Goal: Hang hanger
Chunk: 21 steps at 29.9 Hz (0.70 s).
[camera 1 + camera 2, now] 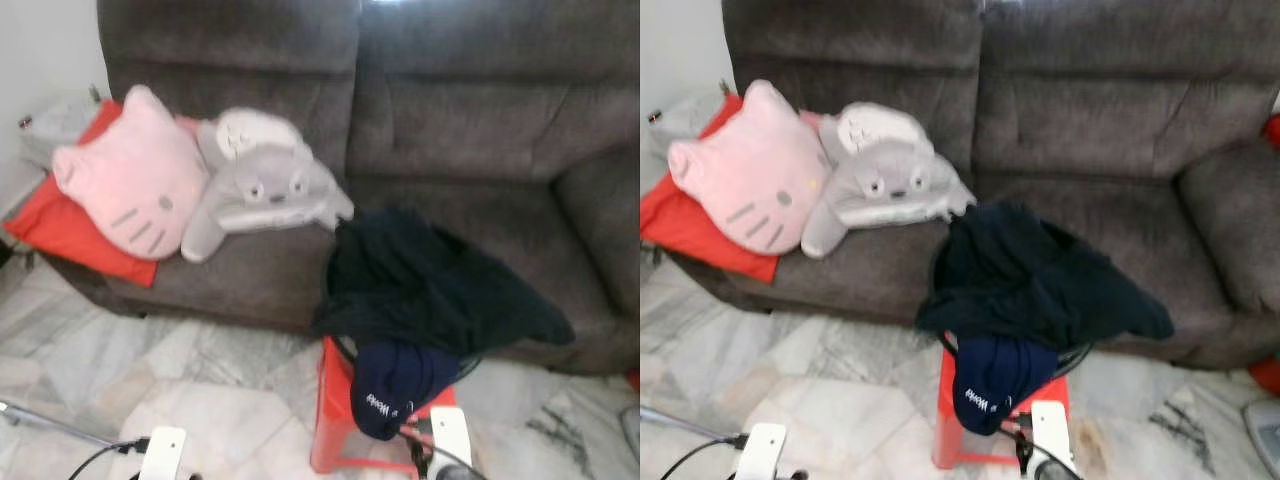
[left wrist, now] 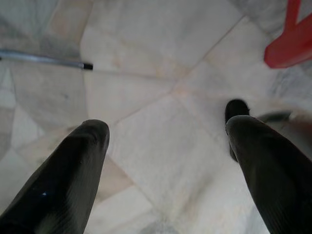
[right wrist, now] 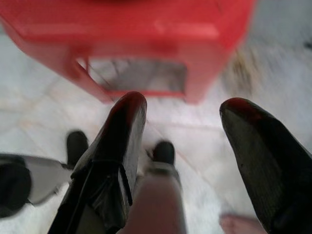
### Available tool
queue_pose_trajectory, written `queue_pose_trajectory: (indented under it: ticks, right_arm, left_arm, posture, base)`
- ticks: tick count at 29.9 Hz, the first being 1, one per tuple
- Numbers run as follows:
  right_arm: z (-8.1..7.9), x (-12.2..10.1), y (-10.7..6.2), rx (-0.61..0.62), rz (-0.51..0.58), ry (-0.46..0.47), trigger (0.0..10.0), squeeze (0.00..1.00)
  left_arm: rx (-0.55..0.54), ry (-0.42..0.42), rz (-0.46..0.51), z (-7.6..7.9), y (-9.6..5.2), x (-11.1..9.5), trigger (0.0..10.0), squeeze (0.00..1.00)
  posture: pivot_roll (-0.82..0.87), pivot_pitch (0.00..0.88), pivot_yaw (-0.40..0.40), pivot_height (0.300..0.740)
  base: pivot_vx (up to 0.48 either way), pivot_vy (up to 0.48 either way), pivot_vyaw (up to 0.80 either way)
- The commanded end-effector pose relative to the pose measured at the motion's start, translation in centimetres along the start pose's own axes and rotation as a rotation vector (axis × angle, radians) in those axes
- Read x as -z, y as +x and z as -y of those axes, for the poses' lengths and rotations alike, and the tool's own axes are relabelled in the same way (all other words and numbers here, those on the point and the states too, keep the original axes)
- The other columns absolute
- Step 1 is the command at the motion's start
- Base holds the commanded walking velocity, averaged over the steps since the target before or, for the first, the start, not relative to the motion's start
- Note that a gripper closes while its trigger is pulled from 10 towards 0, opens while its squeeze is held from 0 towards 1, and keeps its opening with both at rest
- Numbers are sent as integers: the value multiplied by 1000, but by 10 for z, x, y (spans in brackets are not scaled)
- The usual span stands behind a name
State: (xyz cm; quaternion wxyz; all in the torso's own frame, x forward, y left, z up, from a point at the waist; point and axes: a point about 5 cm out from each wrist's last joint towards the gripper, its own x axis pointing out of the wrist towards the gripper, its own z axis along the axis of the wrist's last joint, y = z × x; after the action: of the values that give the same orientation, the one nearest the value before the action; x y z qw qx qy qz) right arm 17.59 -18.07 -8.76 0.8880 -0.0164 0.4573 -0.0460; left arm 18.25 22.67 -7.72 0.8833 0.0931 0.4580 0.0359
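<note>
Dark crumpled fabric garment [image 1: 430, 285] hides most of the rim of a round black basket above the red plastic stool [image 1: 335, 430]; left gripper [image 2: 165, 131] and right gripper [image 3: 183, 112] spread over marble floor [image 2: 146, 87].

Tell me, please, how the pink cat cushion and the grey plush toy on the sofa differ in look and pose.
The pink cat cushion is pale pink, flat and rounded, with whisker marks; the grey plush toy is grey and white, with small eyes. The cushion leans on a red pillow at the sofa end, and the plush slumps beside it, nearer the middle. Both are soft and have ears.
</note>
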Motion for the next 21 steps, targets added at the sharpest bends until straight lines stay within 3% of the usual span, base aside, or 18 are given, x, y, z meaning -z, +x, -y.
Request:
queue_pose_trajectory:
  ticks: [1,6,14,21]
  right_arm:
    - [0,1,0,5,-1,19,10000,0]
    - [0,0,0,3,2,6,10000,0]
    - [0,-9,-1,25,122,11,10000,0]
    - [1,-15,-3,64,192,46,10000,0]
  left_arm:
    - [-4,12,-15,2,0,4,10000,0]
    - [-9,13,-19,-2,-1,6,10000,0]
    - [-36,11,-32,-29,-5,14,10000,0]
    - [-31,21,-30,-27,-5,13,10000,0]
  posture:
    - [-78,49,44,740]
    - [-84,50,43,740]
    - [-126,58,38,740]
    - [-158,52,42,740]
  base:
    - [0,0,0]
    - [0,0,0]
    - [0,0,0]
    - [0,0,0]
